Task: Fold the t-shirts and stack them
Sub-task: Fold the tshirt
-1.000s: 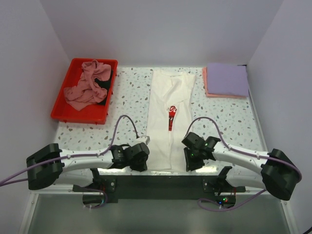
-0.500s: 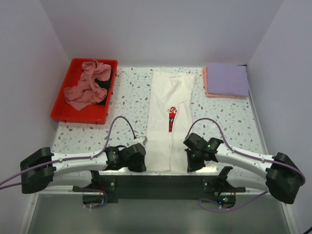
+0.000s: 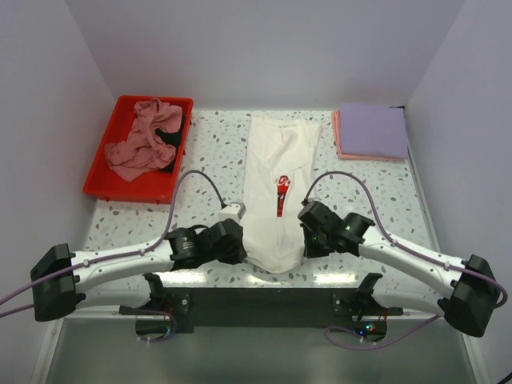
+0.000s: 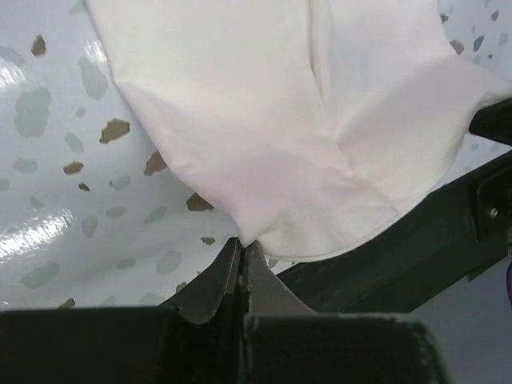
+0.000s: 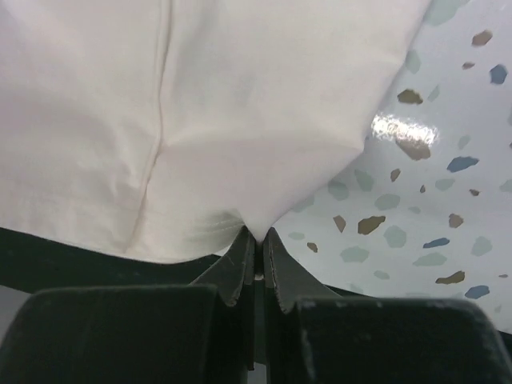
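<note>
The white t-shirt (image 3: 276,184) with the red print lies lengthwise down the middle of the table, sides folded in. My left gripper (image 3: 240,250) is shut on its near left corner, seen in the left wrist view (image 4: 242,242) where the cloth (image 4: 272,120) hangs from the closed tips. My right gripper (image 3: 302,242) is shut on the near right corner, seen in the right wrist view (image 5: 258,234) with the hem (image 5: 200,120) pinched. The near hem sags between them, lifted off the table. A lavender tee (image 3: 374,130) lies folded on a salmon-pink one (image 3: 338,136) at the back right.
A red tray (image 3: 112,180) at the back left holds a crumpled dusty-pink tee (image 3: 142,144) and a black one (image 3: 170,128). The speckled table (image 3: 376,208) ends at a black front rail (image 3: 264,302). White walls close in the sides and back.
Both grippers have lifted the shirt's near hem off the table and carried it away from the front edge; the hem now sags in a curve between them.
</note>
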`<state>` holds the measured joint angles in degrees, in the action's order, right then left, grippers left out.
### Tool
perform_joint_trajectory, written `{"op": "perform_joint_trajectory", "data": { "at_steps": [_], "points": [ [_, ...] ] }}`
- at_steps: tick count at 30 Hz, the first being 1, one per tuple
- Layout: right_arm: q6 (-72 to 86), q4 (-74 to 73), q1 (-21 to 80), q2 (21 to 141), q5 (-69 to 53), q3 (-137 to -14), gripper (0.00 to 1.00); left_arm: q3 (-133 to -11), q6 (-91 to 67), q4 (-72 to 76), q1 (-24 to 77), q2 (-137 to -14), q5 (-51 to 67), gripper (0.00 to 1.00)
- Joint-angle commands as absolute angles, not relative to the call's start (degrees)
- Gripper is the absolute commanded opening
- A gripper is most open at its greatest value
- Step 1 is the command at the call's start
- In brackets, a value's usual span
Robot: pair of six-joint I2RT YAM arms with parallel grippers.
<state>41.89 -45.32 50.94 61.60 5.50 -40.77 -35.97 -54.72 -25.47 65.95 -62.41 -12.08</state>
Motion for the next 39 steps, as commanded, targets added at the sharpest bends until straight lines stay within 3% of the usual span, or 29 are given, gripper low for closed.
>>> {"op": "perform_joint_trajectory", "data": {
  "at_steps": [1, 9, 22, 39],
  "points": [
    [39.55, -45.53, 49.58, 61.79, 13.18, -45.87, 0.0, -40.94, -49.67, -24.09, 62.24, -63.63, -16.26, 0.0],
    [32.88, -35.96, 38.33, 65.38, 11.95, -50.71, 0.0, -46.92, -40.79, -15.83, 52.83, -66.88, -15.82, 0.0],
    [29.8, -28.75, 32.44, 77.69, 15.73, -59.15, 0.0, -60.38, -31.82, -11.52, 41.23, -84.09, -12.48, 0.0],
    [28.04, -22.24, 24.17, 88.67, 11.69, -63.37, 0.0, -75.57, -23.38, -9.66, 33.66, -102.82, -3.17, 0.0]
  ]
}}
